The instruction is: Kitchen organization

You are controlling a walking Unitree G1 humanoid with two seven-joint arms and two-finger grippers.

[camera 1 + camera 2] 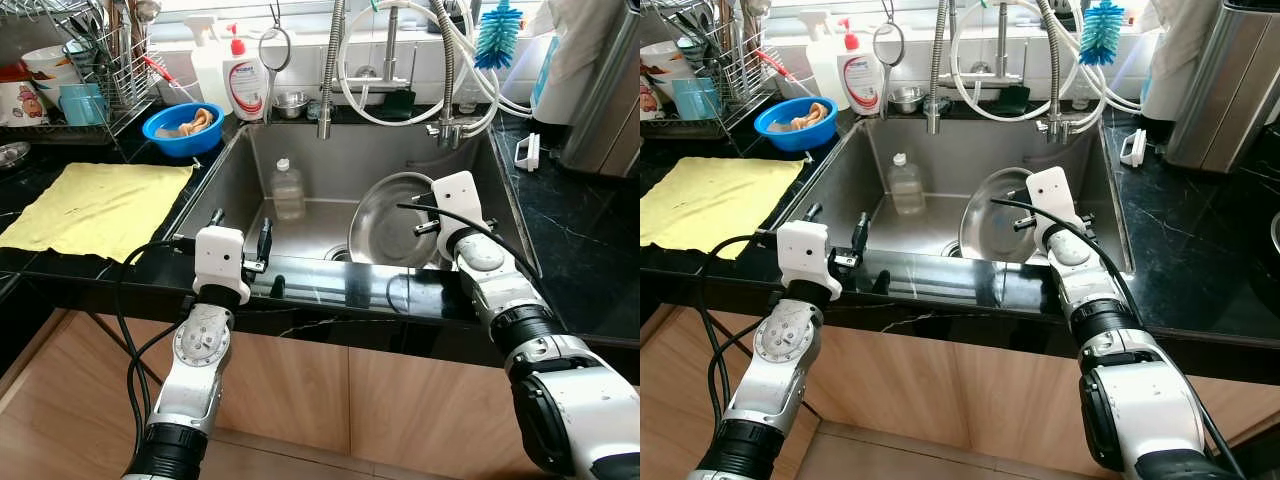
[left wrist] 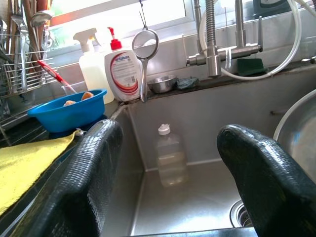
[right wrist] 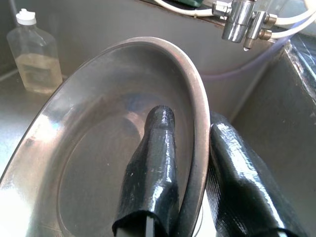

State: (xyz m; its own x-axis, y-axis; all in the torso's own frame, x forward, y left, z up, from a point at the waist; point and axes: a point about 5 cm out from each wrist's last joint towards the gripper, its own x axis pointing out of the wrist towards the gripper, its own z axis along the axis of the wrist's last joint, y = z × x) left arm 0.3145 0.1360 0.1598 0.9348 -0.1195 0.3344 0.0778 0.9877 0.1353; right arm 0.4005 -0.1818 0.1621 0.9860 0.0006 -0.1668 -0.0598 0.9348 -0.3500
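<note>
The right gripper [image 3: 190, 143] pinches the rim of the round stainless-steel bowl [image 1: 392, 222], which leans tilted in the right part of the steel sink [image 1: 310, 160]. The left gripper [image 1: 240, 235] hovers with fingers spread over the sink's front edge, facing a clear plastic bottle [image 2: 170, 155] standing against the back wall.

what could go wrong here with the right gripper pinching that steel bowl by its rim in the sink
The right gripper holds the steel bowl only by its thin rim, one finger inside and one outside, so the tilted, glossy bowl may slip or swing. Lifting it could knock the faucet fittings just above. The plastic bottle stands close by in the sink and could topple.
</note>
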